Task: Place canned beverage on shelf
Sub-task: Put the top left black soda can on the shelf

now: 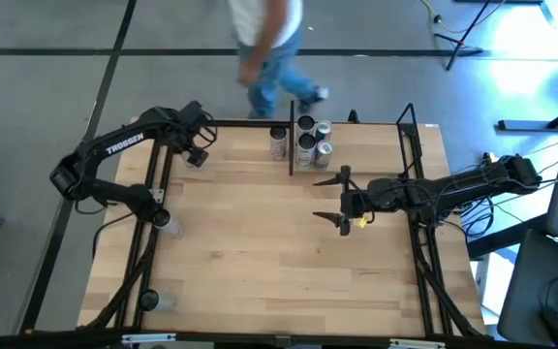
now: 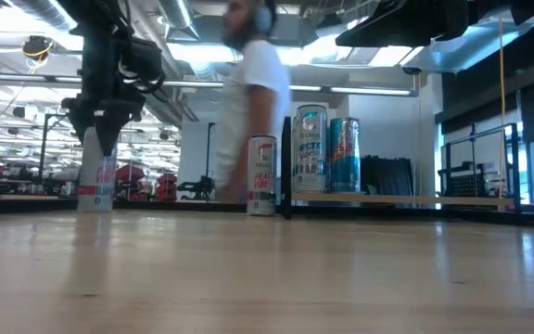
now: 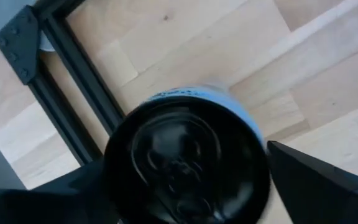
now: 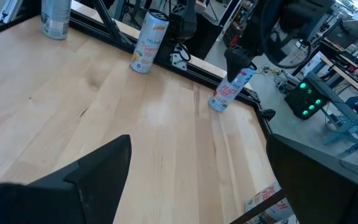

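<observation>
My left gripper (image 1: pixel 197 145) stands at the table's far left corner, pointing down over a white-and-blue can with a black top (image 3: pixel 191 162). The can also shows in the low view (image 2: pixel 95 186) and the right wrist view (image 4: pixel 229 90). The gripper is closing on it. My right gripper (image 1: pixel 342 204) is open and empty, level above the table right of centre, in front of the shelf. The shelf (image 1: pixel 376 131), a light board between black uprights, stands at the far right and carries several cans (image 1: pixel 313 136). One more can (image 1: pixel 277 142) stands on the table just left of the shelf's upright. My left gripper is closing on the can's upper side wall (image 3: pixel 263 140) with its two fingers (image 3: pixel 316 180), one on each side just below the black top. The fingers come from above, pointing down. The can stands upright, and in the low view its base (image 2: pixel 95 206) is at table level.
Two other cans stand at the table's left edge (image 1: pixel 168 223) (image 1: pixel 158 301) beside black frame rails (image 1: pixel 148 242). A person (image 1: pixel 264 44) walks behind the far edge. Bare wood lies across the table's middle and front (image 1: pixel 279 262).
</observation>
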Robot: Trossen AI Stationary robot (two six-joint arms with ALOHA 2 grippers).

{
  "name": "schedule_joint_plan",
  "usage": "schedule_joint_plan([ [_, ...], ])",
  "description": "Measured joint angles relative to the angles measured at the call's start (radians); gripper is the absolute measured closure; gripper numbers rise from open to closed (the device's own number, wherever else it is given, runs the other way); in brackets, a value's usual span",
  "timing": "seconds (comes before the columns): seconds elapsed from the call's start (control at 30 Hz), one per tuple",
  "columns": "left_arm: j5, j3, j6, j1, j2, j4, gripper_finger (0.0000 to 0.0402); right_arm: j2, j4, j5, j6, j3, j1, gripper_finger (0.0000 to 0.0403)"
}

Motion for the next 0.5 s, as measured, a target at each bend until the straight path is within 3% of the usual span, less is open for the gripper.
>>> schedule_joint_plan([
  [0.23,-0.001,0.003,0.057,-0.035,0.014,0.013,0.0192,0.000,-0.001,0.000,0.000,0.000,0.000,0.0042],
  [0.5,0.015,0.018,0.160,-0.214,0.014,0.017,0.0198,0.000,-0.001,-0.008,0.013,0.000,0.000,0.0042],
])
